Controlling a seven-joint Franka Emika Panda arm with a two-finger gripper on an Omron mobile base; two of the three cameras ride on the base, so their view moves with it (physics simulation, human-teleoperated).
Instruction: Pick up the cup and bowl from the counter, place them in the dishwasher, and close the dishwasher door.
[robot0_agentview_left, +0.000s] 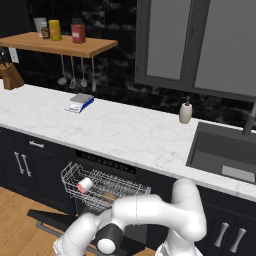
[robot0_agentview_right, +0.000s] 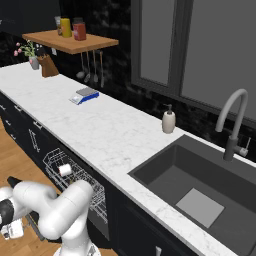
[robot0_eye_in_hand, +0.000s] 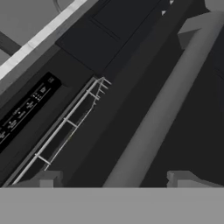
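Observation:
The dishwasher (robot0_agentview_left: 102, 165) stands open under the white marble counter (robot0_agentview_left: 125, 132), its white wire rack (robot0_agentview_left: 107, 187) pulled out. The cup (robot0_agentview_left: 84, 185), white with a red end, lies on its side in the rack, and it shows as a white cylinder (robot0_agentview_right: 65, 170) in the right base view. The tan bowl (robot0_agentview_left: 110, 196) rests in the rack to the cup's right. The dishwasher door (robot0_agentview_left: 50, 218) hangs down low in front. In the hand view its silver bar handle (robot0_eye_in_hand: 162, 107) runs diagonally and passes between the fingertips of my open gripper (robot0_eye_in_hand: 114, 180), which holds nothing.
On the counter stand a beige soap dispenser (robot0_agentview_left: 185, 111) beside the sink (robot0_agentview_left: 225, 150), a small blue-edged scale (robot0_agentview_left: 80, 102) and a knife block (robot0_agentview_left: 10, 75). A wooden shelf (robot0_agentview_left: 60, 44) carries jars. Dark cabinets (robot0_agentview_left: 25, 165) flank the dishwasher above the wood floor.

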